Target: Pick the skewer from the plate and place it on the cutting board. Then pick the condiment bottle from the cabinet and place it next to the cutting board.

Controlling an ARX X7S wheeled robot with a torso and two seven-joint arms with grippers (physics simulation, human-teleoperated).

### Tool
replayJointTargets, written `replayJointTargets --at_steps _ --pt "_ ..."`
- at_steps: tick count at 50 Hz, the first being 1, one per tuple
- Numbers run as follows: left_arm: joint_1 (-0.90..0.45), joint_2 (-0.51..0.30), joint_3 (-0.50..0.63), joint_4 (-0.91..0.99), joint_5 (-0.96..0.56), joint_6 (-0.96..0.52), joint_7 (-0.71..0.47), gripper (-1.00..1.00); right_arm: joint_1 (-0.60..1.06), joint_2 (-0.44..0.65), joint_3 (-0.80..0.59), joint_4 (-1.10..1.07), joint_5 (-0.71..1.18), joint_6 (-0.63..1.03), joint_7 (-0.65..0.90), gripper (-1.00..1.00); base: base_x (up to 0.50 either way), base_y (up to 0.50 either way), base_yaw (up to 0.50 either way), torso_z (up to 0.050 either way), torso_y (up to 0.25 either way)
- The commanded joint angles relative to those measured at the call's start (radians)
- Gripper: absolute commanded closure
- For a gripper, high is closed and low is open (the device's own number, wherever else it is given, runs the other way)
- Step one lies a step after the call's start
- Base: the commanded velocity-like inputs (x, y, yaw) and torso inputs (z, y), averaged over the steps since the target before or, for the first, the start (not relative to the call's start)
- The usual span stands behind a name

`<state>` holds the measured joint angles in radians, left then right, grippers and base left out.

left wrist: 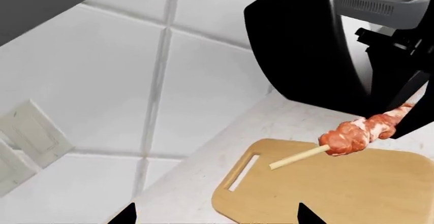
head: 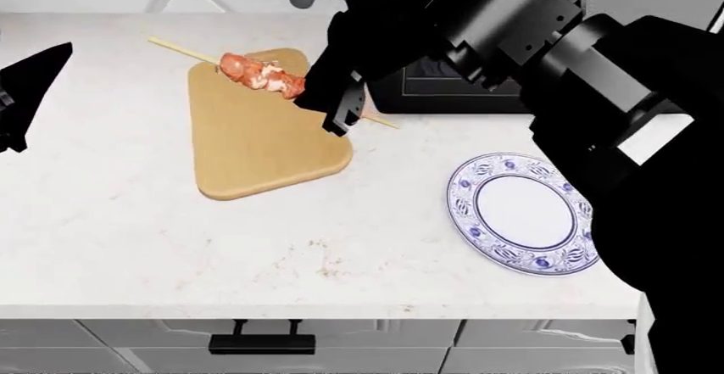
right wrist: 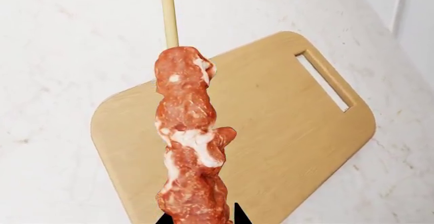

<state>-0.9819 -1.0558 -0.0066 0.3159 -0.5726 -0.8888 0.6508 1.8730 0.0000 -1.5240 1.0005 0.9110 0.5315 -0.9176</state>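
Observation:
The skewer [head: 263, 75], a pale stick with reddish-pink and white meat, hangs above the tan cutting board [head: 263, 141]. My right gripper [head: 328, 103] is shut on its meat end. In the right wrist view the meat [right wrist: 190, 158] sits between the jaw tips over the cutting board [right wrist: 285, 127]. The left wrist view shows the skewer [left wrist: 356, 135] above the cutting board [left wrist: 339, 188]. My left gripper [left wrist: 217, 216] is open and holds nothing, off to the board's left. The white, blue-rimmed plate [head: 523, 213] lies bare at the right. The condiment bottle and cabinet are out of view.
A black appliance [head: 453, 86] stands to the right of the board, against the tiled wall [left wrist: 135, 82] with an outlet [left wrist: 34, 132]. Drawer fronts with a black handle [head: 263, 340] run under the counter's front edge.

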Motion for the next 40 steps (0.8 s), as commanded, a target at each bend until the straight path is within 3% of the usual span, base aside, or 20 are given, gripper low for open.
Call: replayJointTargets --at_steps 1,23,40 --pt "-0.006 -0.003 -0.012 -0.01 -0.001 0.005 -0.002 -1.0 0.001 0.0 0.002 -0.001 -0.005 -0.007 -0.002 1.0 0.0 0.0 0.0 0.0 -0.076" --pt "0.033 0.005 -0.049 -0.04 -0.006 0.045 0.003 -1.0 0.001 0.0 0.002 -0.001 -0.005 -0.007 -0.002 1.0 0.0 0.0 0.0 0.0 -0.066" --pt "0.051 0.012 -0.064 -0.04 -0.011 0.055 -0.002 -1.0 0.001 0.0 0.002 -0.001 -0.005 -0.007 -0.002 1.0 0.0 0.0 0.0 0.0 -0.002"
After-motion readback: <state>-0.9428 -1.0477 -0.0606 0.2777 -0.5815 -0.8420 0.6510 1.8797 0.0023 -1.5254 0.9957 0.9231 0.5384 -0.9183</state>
